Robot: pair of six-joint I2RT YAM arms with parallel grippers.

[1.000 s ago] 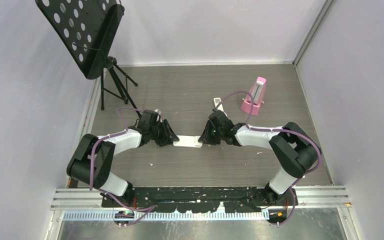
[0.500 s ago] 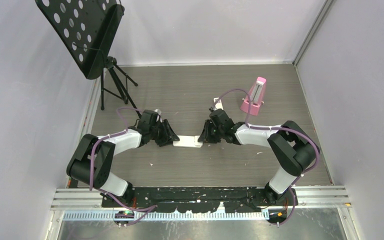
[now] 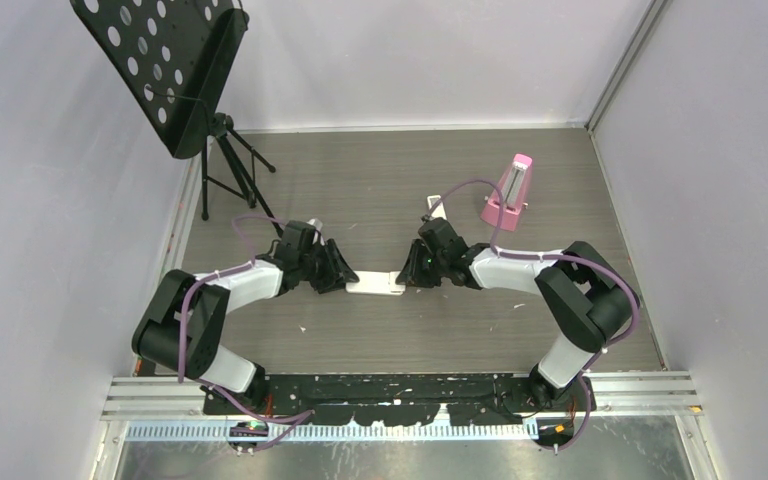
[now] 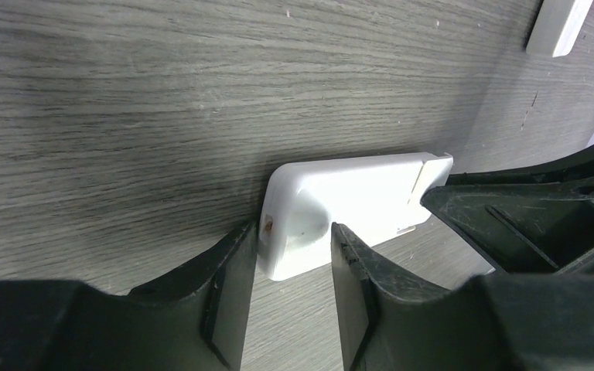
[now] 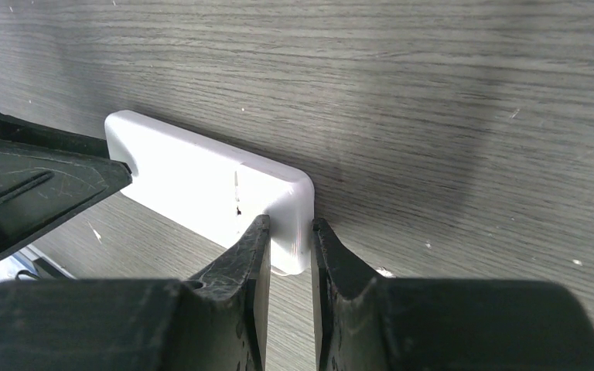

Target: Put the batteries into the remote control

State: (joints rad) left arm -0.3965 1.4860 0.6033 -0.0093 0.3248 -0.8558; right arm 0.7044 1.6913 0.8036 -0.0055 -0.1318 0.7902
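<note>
Grey wood makes up the table, and pale walls stand around it. At the far left corner is a black music stand with round holes in it. Near the far right is a pink metronome. A slim remote lies just to its left, on the table and apart from both arms.

Near the middle of the table, between the two arms, is the remote. Only its plain white side shows. I cannot tell if it lies flat or stands on its long edge.

The left gripper is part open around one short end of the remote. One black finger is on each side of that end, but they are not closed on the white shell. The right gripper pinches the other short end, with its fingers pressed close on the rounded corner. The two grippers face each other, with the remote stretched between them.

A thin line runs across the white back, close to the end the right gripper holds. It looks like the edge of the battery cover. The cover sits in place, so what is inside the remote is hidden.
</note>
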